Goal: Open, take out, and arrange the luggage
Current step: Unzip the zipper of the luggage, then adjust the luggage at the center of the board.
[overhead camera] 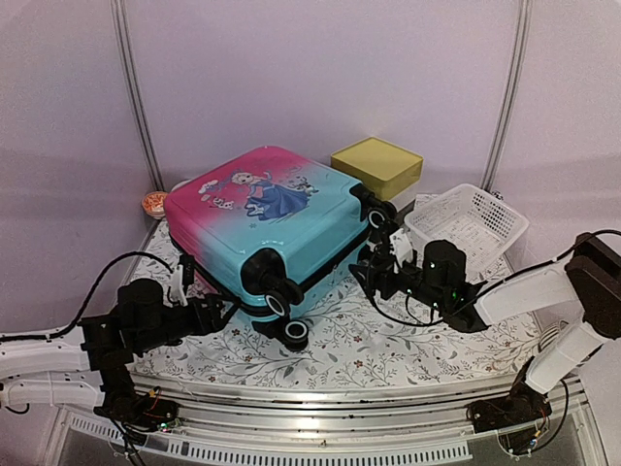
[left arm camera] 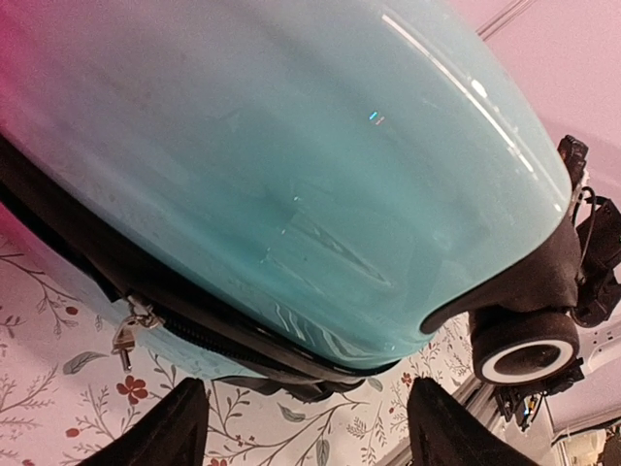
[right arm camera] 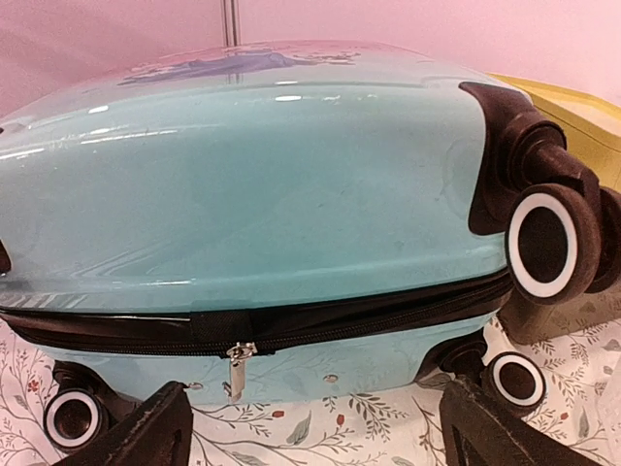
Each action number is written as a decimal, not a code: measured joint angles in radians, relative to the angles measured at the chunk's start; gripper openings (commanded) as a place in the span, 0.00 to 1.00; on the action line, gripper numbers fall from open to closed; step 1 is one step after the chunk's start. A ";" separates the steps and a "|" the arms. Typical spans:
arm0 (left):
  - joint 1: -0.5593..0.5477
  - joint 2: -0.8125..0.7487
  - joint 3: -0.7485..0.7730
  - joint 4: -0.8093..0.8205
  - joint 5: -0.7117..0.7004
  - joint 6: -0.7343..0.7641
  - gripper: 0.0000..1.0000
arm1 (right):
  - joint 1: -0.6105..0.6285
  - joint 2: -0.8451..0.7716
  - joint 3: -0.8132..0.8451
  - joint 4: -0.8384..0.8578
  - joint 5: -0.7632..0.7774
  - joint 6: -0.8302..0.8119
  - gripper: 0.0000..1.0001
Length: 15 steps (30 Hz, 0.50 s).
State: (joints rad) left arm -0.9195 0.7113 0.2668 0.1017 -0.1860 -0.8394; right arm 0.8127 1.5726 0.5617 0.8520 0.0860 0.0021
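Observation:
The luggage (overhead camera: pixel 262 223) lies flat on the floral cloth, its pink-to-turquoise printed shell facing up and its wheels toward me. My left gripper (overhead camera: pixel 218 311) is low at its near left corner, open, nothing between the fingers (left arm camera: pixel 160 427). In the left wrist view the turquoise shell (left arm camera: pixel 291 175) fills the frame and a metal zipper pull (left arm camera: pixel 126 335) hangs from the black band. My right gripper (overhead camera: pixel 374 272) faces the wheel end, open and empty (right arm camera: pixel 320 432). A second zipper pull (right arm camera: pixel 236 369) hangs just ahead of its left finger (right arm camera: pixel 136 432).
A yellow-topped box (overhead camera: pixel 376 165) stands behind the suitcase at the back right. A white mesh basket (overhead camera: pixel 468 225) sits to the right, close behind my right arm. A small orange dish (overhead camera: pixel 153 203) is at the back left by the wall.

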 measured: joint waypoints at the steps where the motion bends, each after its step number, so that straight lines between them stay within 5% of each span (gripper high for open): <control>1: 0.000 -0.001 0.003 -0.010 0.001 0.001 0.78 | -0.014 -0.029 0.012 -0.055 -0.016 -0.001 0.96; 5: 0.002 -0.005 0.022 -0.043 0.010 0.005 0.97 | -0.085 -0.090 0.094 -0.256 -0.056 0.009 0.99; 15: 0.034 -0.004 0.120 -0.148 0.033 0.004 0.98 | -0.319 -0.129 0.320 -0.628 -0.251 -0.025 0.99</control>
State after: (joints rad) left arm -0.8856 0.7074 0.3870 -0.0463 -0.1528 -0.8352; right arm 0.4942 1.4441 0.8814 0.2237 -0.1646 -0.0231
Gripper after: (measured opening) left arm 0.983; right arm 0.988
